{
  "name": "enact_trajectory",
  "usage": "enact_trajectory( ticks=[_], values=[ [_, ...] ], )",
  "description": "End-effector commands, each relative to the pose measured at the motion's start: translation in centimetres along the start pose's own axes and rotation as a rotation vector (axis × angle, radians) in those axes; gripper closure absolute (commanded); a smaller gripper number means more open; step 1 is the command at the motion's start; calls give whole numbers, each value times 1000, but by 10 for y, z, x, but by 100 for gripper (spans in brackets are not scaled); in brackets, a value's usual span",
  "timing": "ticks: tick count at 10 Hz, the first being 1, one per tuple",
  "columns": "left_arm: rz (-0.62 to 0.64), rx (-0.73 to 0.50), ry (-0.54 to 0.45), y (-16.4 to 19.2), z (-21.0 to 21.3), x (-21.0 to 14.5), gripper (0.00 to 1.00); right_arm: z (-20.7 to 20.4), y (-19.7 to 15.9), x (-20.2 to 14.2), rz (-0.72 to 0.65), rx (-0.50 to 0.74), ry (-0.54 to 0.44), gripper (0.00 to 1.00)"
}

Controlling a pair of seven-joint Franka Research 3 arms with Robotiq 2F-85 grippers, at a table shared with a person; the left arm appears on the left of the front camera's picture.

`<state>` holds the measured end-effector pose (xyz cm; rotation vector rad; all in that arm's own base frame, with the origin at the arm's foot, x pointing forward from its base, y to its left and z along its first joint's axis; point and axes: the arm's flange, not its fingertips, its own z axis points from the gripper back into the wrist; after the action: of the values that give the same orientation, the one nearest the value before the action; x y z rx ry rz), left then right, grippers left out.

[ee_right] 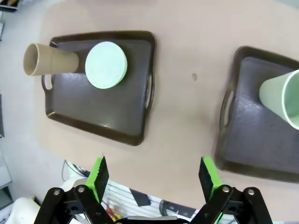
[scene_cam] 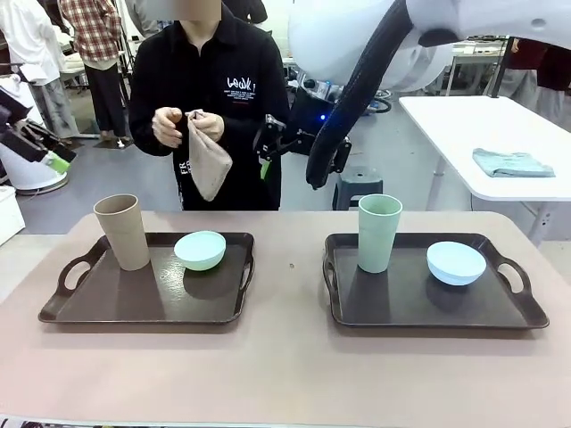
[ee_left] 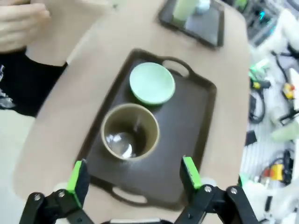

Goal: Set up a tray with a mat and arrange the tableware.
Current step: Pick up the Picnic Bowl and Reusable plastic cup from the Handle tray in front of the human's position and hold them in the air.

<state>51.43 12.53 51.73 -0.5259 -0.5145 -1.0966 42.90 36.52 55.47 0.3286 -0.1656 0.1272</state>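
Because the left gripper (ee_left: 133,167) hangs wide open and empty high up to the left of the tan cup (ee_left: 131,135), the mint bowl (ee_left: 152,83) just beyond on the same tray (ee_left: 196,121), an off-centre descent could clip the rim and topple it; the right gripper (ee_right: 153,164) is equally open and empty.

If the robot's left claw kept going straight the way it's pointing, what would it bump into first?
Probably the tan cup standing on the dark tray: the open left gripper points down roughly at it. Depth is unclear, so it might land on the tray just beside the cup.
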Motion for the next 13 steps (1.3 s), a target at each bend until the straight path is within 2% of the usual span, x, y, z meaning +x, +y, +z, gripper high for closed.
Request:
enact_trajectory(
  ticks=[1, 2, 4, 5, 7, 8, 9, 11, 12, 13],
  values=[
    [-19, -50, 107, -7, 1, -6, 0, 10, 2, -10, 7, -14, -19, 0],
    [0, 0, 0, 0, 0, 0, 0, 0, 0, 0, 0, 0, 0, 0],
    [-246, -11, -12, 17, 21, -4, 0, -25, 42, 5, 89, -111, -13, 0],
    [-354, 10, -51, 22, 22, -5, 0, -34, 56, 8, 112, -145, -28, 0],
    [-608, -25, -9, 30, 4, -5, 0, -57, 78, 21, 99, -129, -27, 0],
    [-644, -80, 27, 36, -7, -3, 0, -65, 85, 26, 79, -91, -20, 0],
    [-485, 8, 18, 19, 12, 3, 0, -51, 61, 2, 137, -124, -16, 0],
    [-485, 8, 18, 19, 12, 3, 0, -51, 61, 2, 137, -124, -16, 0],
    [-557, -23, 23, 27, 1, -1, 0, -62, 72, 13, 124, -109, -9, 0],
    [-526, -39, -46, 38, 2, -4, 0, -80, 80, 14, 157, -162, -1, 0]
  ],
)
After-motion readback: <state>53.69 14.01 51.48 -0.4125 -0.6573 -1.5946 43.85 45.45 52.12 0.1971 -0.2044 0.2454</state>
